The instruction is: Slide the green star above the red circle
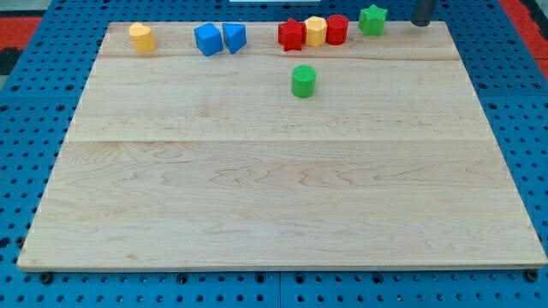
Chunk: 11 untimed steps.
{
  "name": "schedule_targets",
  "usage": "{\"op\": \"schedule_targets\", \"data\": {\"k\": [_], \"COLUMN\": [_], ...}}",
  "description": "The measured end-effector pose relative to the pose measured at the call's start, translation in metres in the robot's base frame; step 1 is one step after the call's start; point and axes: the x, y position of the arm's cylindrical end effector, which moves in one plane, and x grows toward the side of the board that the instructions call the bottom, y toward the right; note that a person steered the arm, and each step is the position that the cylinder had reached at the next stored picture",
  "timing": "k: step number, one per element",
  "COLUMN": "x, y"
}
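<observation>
The green star sits at the top edge of the wooden board, right of centre in the view. Just beside it on the view's left is the red circle, close to the star but with a thin gap showing between them. The star stands slightly higher in the view than the circle, up and to its right rather than straight above it.

My tip shows as a dark rod end at the view's top, to the right of the star and apart from it, touching no block. It is a bare rod with nothing to open or close.

Touching the red circle on its left is a yellow block, and against that a red star; these 3 form a tight row. Below the row, on its own, stands a green cylinder. Further left along the top edge are 2 blue blocks side by side, and a yellow block near the top left corner.
</observation>
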Motion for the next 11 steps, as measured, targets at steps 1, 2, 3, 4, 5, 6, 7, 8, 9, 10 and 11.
{"op": "schedule_targets", "data": {"k": [1, 2, 3, 4, 5, 6, 7, 8, 9, 10, 11], "x": [0.001, 0.006, 0.036, 0.058, 0.001, 0.0, 0.0, 0.0, 0.0, 0.0, 0.001], "y": [-0.022, -0.052, -0.065, -0.044, 0.014, 0.011, -0.007, -0.007, -0.016, -0.02, -0.056]}}
